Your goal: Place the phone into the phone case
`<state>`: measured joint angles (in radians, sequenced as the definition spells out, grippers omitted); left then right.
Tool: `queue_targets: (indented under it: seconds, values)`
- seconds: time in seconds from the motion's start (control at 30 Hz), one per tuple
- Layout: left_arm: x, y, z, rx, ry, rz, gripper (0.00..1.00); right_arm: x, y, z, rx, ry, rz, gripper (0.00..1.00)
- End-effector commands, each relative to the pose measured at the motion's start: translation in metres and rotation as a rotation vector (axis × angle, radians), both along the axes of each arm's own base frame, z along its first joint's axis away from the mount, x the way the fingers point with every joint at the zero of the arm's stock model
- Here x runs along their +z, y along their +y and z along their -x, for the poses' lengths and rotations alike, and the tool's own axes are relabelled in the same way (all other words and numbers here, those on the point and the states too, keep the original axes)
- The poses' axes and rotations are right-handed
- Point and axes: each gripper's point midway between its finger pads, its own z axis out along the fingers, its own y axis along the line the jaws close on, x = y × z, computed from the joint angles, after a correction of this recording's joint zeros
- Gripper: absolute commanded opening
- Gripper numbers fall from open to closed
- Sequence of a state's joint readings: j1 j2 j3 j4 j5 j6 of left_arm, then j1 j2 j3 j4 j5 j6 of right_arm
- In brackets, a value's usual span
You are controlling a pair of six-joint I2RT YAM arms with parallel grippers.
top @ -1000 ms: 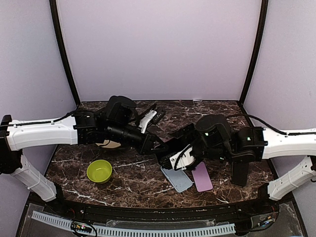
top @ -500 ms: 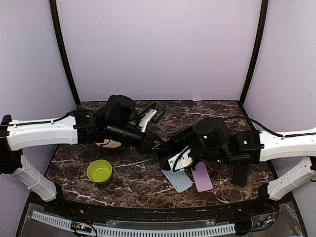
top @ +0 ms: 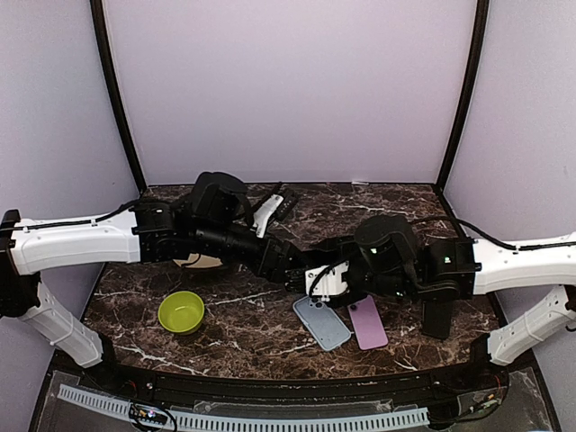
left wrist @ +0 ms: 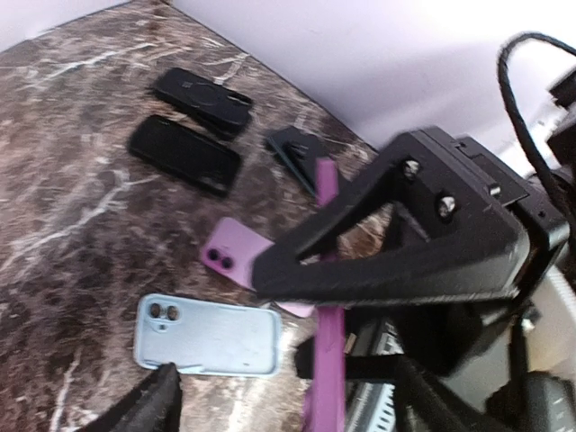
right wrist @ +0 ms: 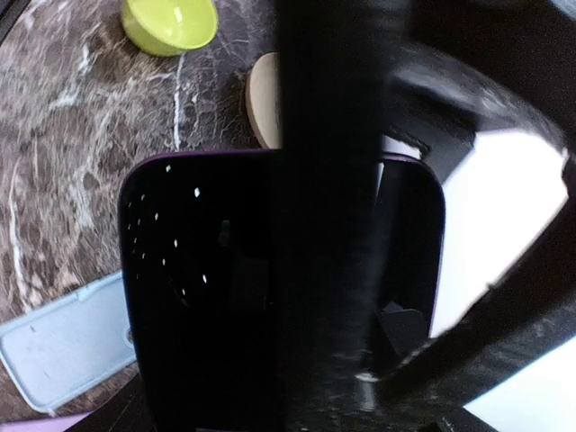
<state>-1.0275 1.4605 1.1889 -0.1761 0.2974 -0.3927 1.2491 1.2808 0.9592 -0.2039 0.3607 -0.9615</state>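
Observation:
The phone point(left wrist: 324, 360), purple-edged with a black screen point(right wrist: 198, 297), hangs on edge above the table between both grippers. My right gripper point(right wrist: 288, 400) is clamped across its width, and one of its black fingers point(left wrist: 387, 234) crosses the phone's edge. My left gripper point(left wrist: 288, 400) is open, its fingertips standing apart on either side of the phone's faces. One left finger point(right wrist: 324, 135) passes in front of the screen. A purple phone case point(top: 367, 321) and a light blue case point(top: 321, 322) lie flat side by side just below the grippers point(top: 306, 273).
A lime green bowl point(top: 182, 311) sits at the front left, with a tan disc point(top: 205, 262) under the left arm. Black phones or cases point(left wrist: 184, 153) point(left wrist: 202, 97) lie toward the back of the marble table point(top: 252, 342).
My left jaws have opened off the phone. The right jaws have narrowed onto it, and the right gripper has stayed at about the same height above the cases.

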Motion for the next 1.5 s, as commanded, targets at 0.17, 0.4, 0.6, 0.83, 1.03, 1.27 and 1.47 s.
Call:
queue_targets:
  seconds: [0.17, 0.4, 0.6, 0.83, 1.03, 1.27, 1.47]
  values:
    - [0.037, 0.073, -0.05, 0.345, -0.313, -0.081, 0.99, -0.013, 0.014, -0.009, -0.595, 0.76, -0.661, 0.25]
    - [-0.022, 0.086, -0.048, 0.373, -0.237, -0.19, 0.99, -0.09, 0.004, -0.022, -1.063, 0.919, -0.682, 0.15]
    - [-0.041, 0.083, -0.045, 0.352, -0.217, -0.21, 0.99, -0.119, -0.006, -0.018, -1.138, 0.934, -0.638, 0.15]
    - [-0.049, 0.077, -0.046, 0.328, -0.211, -0.223, 0.99, -0.156, -0.014, -0.01, -1.201, 0.942, -0.545, 0.16]
    - [-0.048, 0.074, -0.046, 0.319, -0.215, -0.223, 0.99, -0.164, -0.014, -0.014, -1.166, 0.892, -0.502, 0.17]
    - [-0.047, 0.073, -0.046, 0.311, -0.22, -0.222, 0.99, -0.173, -0.012, -0.015, -1.081, 0.866, -0.459, 0.19]
    - [-0.044, 0.073, -0.046, 0.306, -0.229, -0.222, 0.99, -0.179, -0.008, -0.018, -1.058, 0.861, -0.447, 0.21]
